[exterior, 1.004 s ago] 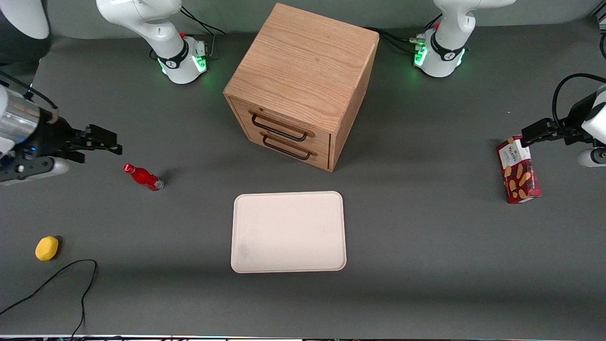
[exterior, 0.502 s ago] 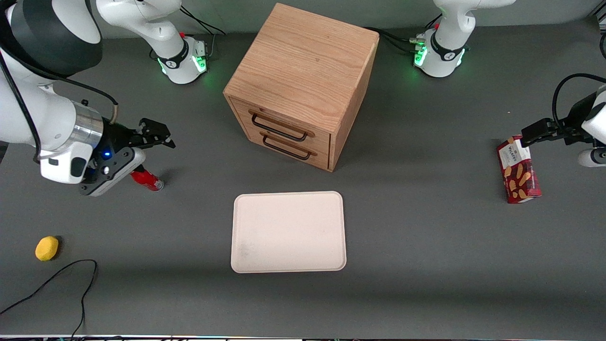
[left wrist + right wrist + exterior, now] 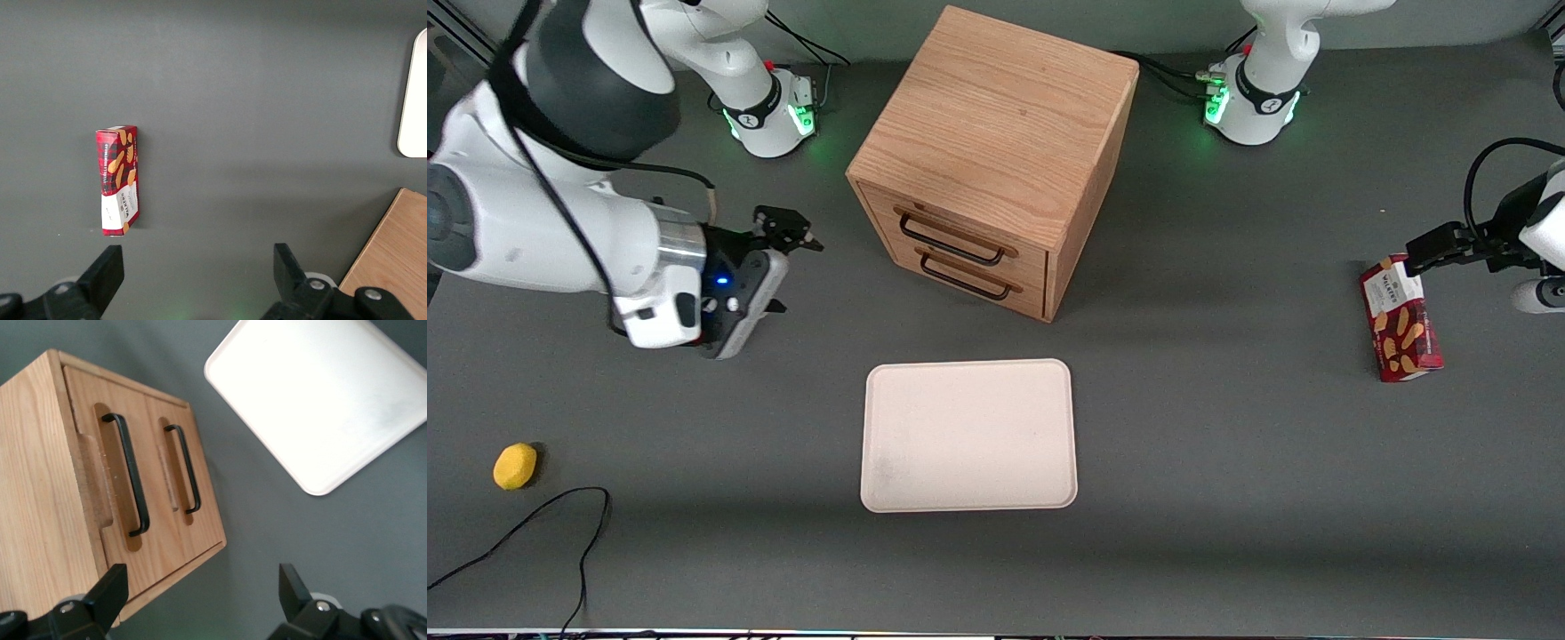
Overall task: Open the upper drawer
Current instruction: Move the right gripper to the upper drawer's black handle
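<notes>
Upper drawer shut, handle horizontal, facing the open-fingered tool.

Grey table — cabinet, tray

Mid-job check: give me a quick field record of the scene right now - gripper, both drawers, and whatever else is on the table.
gripper: open, empty, in the air beside the cabinet, toward the working arm's end, not touching it
upper drawer: closed, handle free
lower drawer: closed
tray: empty, in front of the cabinet, nearer the front camera
yellow object: working arm's end of the table
snack box: parked arm's end
</notes>
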